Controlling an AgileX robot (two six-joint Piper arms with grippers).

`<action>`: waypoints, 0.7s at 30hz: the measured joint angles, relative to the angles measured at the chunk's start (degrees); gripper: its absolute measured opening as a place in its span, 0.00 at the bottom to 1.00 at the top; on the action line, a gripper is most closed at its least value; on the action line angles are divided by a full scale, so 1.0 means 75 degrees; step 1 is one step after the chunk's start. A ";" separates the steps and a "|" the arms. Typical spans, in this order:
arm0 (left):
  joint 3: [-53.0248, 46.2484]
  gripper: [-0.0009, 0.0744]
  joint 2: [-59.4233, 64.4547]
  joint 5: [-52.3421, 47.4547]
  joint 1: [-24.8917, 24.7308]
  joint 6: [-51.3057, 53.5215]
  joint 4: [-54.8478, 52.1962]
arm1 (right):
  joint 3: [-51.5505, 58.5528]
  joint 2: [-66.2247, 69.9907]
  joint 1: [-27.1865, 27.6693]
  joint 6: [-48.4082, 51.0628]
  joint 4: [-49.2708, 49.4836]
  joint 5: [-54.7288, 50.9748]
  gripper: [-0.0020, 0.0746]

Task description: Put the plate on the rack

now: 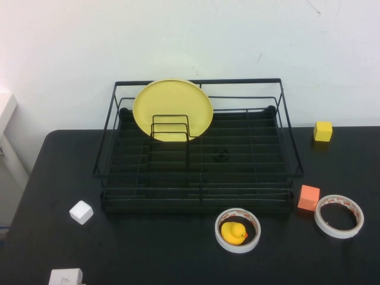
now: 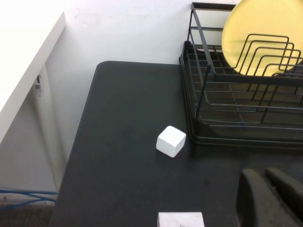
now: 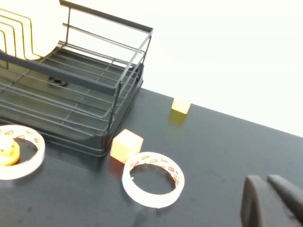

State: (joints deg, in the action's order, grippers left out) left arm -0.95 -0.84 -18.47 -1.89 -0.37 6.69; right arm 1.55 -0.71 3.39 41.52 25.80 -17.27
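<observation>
The pale-yellow plate [image 1: 173, 109] stands upright in the wire dividers at the back left of the black wire rack [image 1: 198, 190]; it also shows as the plate [image 2: 258, 35] in the left wrist view. My left gripper [image 2: 266, 176] is shut and holds nothing, high over the table's near left part, well short of the rack [image 2: 222, 113]. Over the near right part of the table my right gripper [image 3: 267, 182] is shut and holds nothing, away from the rack [image 3: 94, 94]. Neither gripper appears in the high view.
In front of the rack lie a tape roll [image 1: 237, 230] with a yellow duck [image 1: 233, 233] inside, another tape roll [image 1: 339, 216], an orange cube [image 1: 308, 198] and a white cube [image 1: 81, 212]. A yellow cube [image 1: 323, 131] sits at the back right. A white block [image 1: 65, 277] lies at the near left edge.
</observation>
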 joint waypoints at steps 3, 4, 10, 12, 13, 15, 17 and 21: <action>0.0000 0.01 0.0000 0.0000 0.0000 -0.0013 0.0000 | 0.0000 0.0000 0.0000 -0.0473 -0.0147 0.0000 0.03; 0.0000 0.01 0.0000 0.0000 0.0000 -0.0013 0.0000 | 0.0000 0.0000 0.0000 -0.0839 -0.0418 0.0000 0.03; 0.0000 0.01 0.0000 0.0000 0.0000 0.0000 0.0000 | -0.0014 0.0000 0.0000 -0.4242 -0.3440 -0.0171 0.03; 0.0000 0.01 0.0000 0.0000 0.0000 0.0000 0.0000 | -0.0028 0.0000 0.0000 -0.4579 -0.3861 -0.0241 0.03; 0.0000 0.01 0.0000 0.0000 0.0000 0.0000 0.0000 | -0.0028 0.0000 0.0000 -0.4634 -0.3982 -0.0271 0.03; 0.0000 0.01 0.0000 0.0000 0.0000 0.0000 0.0000 | -0.0041 0.0000 0.0000 -0.4666 -0.4112 -0.0301 0.03; 0.0000 0.01 0.0000 0.0000 0.0000 0.0000 0.0000 | -0.0041 0.0000 0.0000 -0.4703 -0.4164 -0.0318 0.03; 0.0000 0.01 0.0000 0.0000 0.0000 0.0000 0.0000 | -0.0057 0.0000 0.0013 -0.4715 -0.4228 -0.0390 0.03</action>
State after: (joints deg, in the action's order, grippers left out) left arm -0.95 -0.84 -18.47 -1.89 -0.37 6.69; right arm 1.12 -0.71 3.49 6.16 -5.92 -20.19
